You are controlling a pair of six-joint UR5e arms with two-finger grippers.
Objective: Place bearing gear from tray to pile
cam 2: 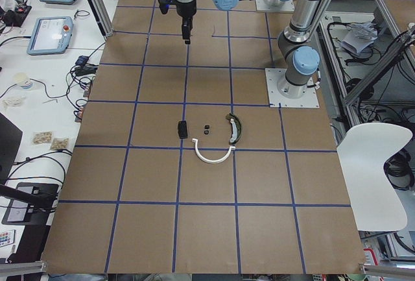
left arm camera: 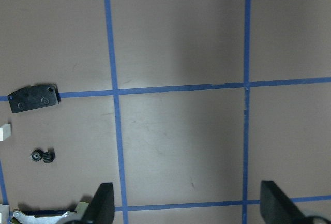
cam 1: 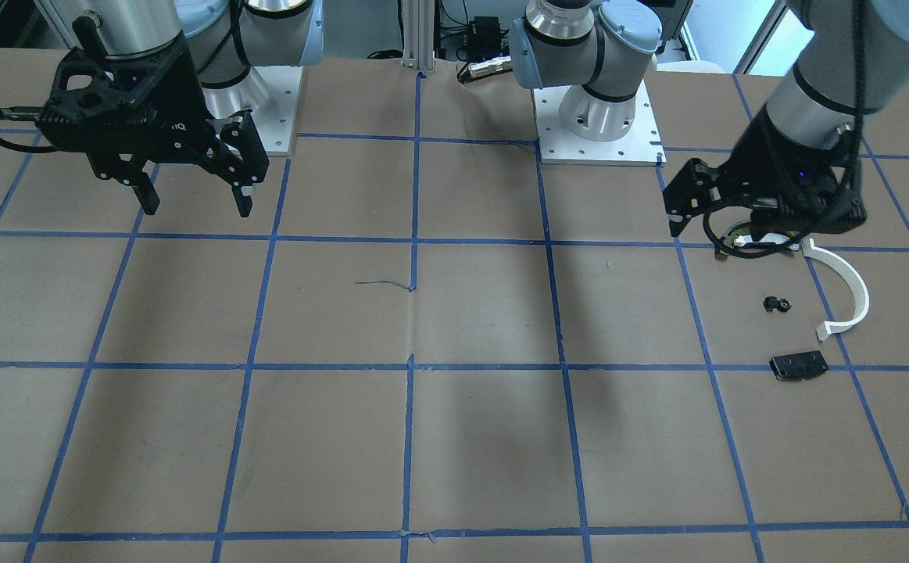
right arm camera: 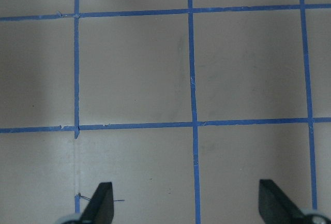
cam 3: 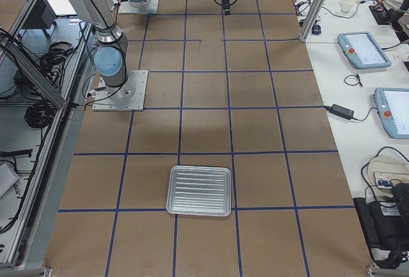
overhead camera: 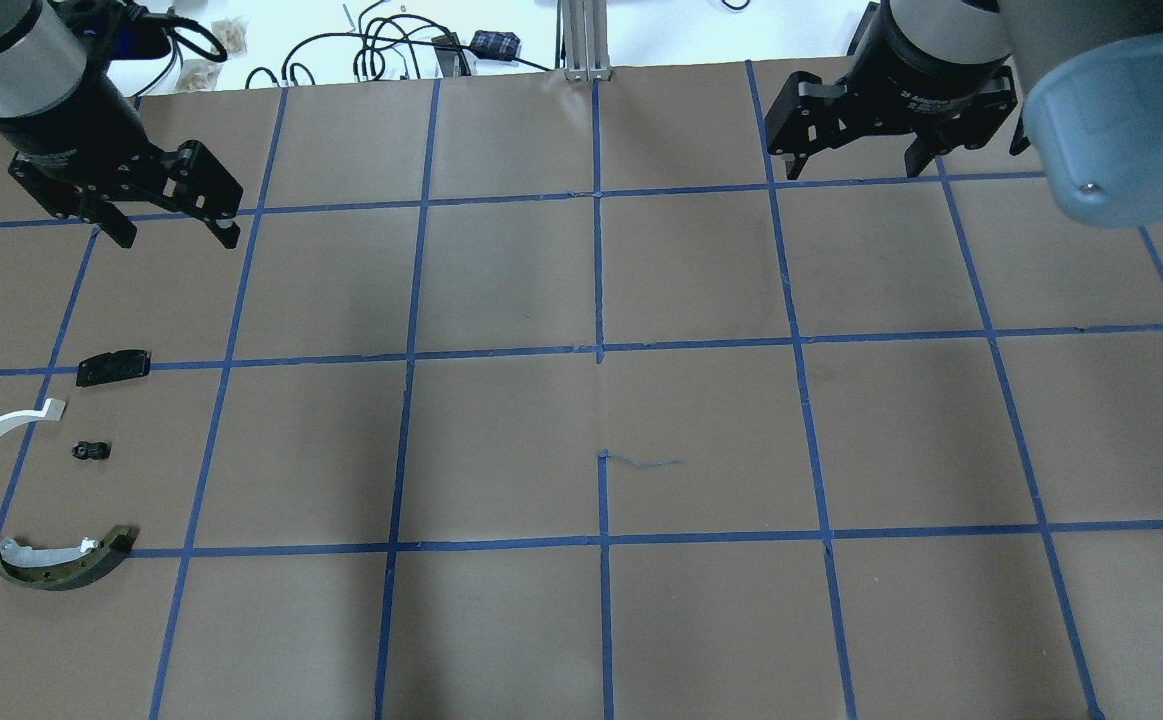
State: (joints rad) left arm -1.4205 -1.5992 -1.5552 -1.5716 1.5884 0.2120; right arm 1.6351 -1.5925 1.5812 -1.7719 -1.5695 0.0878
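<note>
Obs.: your left gripper (overhead camera: 178,238) hangs above the table (overhead camera: 701,440) with its jaws spread wide. Its wrist view shows both fingers (left arm camera: 101,206) well apart, with only brown paper and blue tape between them. It holds nothing and touches nothing.

Your right gripper (overhead camera: 853,165) is likewise wide open and unloaded, off the surface on the other side of the table.

The bearing gear (overhead camera: 92,451), small and black, lies on the table within the pile. It sits between the flat black plate (overhead camera: 114,366) and the dark curved piece (overhead camera: 66,568), inside the bow of the white half-ring arc (cam 1: 862,295), and touches none of them. One end of the arc meets the curved piece.

The tray (cam 3: 199,190) appears only in the right-side view, flat on the table near the robot's right end, well apart from both grippers.
</note>
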